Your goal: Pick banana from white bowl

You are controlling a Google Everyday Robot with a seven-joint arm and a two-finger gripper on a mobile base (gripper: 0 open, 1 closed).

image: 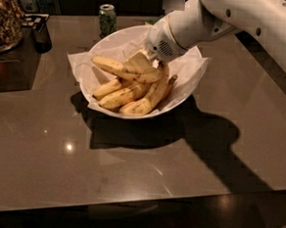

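Observation:
The white bowl, lined with crinkled white paper, stands on the brown table and holds several speckled yellow bananas. The long arched banana curves up the right side of the pile. A straighter banana lies across the top. My gripper reaches down into the bowl from the upper right. It sits at the right end of the top banana, just above the upper end of the arched one. The white arm hides the bowl's far rim.
A green can stands behind the bowl. A dark cup and a glass jar of brown items are at the far left. The table edge runs along the bottom of the view.

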